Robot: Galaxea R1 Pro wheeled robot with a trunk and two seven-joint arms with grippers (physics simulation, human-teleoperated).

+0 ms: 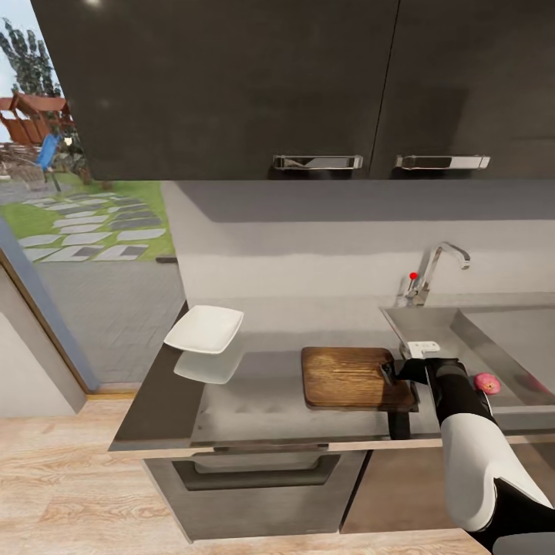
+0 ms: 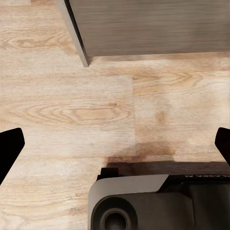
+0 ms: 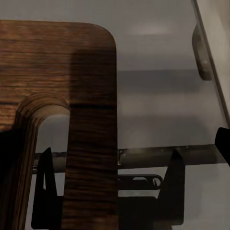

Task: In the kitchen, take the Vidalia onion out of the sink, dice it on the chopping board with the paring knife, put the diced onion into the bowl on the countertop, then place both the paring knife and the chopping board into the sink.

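The dark-brown chopping board (image 1: 347, 376) lies flat on the grey countertop (image 1: 262, 385), its slotted end toward the sink (image 1: 501, 339). My right gripper (image 1: 391, 373) hangs low over that end. In the right wrist view the right gripper (image 3: 115, 153) is open, its dark fingertips (image 3: 223, 143) wide apart on either side of the strip of the chopping board (image 3: 91, 120) beside the handle slot. A pinkish round Vidalia onion (image 1: 487, 383) sits in the sink by my right forearm. The white bowl (image 1: 204, 329) rests near the counter's left end. The paring knife is hidden. My left gripper (image 2: 115, 143) is open above the wooden floor.
A chrome faucet (image 1: 433, 271) stands behind the sink against the grey wall. Dark upper cabinets (image 1: 308, 85) with metal handles hang overhead. An oven front (image 1: 262, 478) sits below the counter. A glass door (image 1: 77, 231) to a garden is at the left.
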